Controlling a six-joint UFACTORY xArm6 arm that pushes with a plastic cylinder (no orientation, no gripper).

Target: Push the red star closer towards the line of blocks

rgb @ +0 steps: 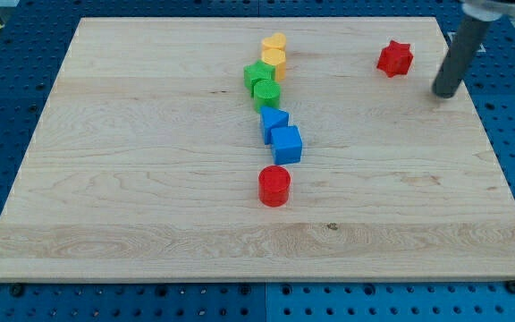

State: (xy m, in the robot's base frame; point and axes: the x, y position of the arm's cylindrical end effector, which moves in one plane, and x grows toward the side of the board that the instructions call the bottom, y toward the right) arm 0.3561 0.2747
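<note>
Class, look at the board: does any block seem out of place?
Yes, the red star sits alone at the view's upper right, apart from the line of blocks. My tip is just right of it.

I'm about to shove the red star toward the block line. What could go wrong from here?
1. My tip sits to the view's right of, and slightly below, the red star; an off-centre push could spin it or drive it toward the board's top edge.
2. Overshooting could knock the yellow blocks or the green blocks out of line.
</note>
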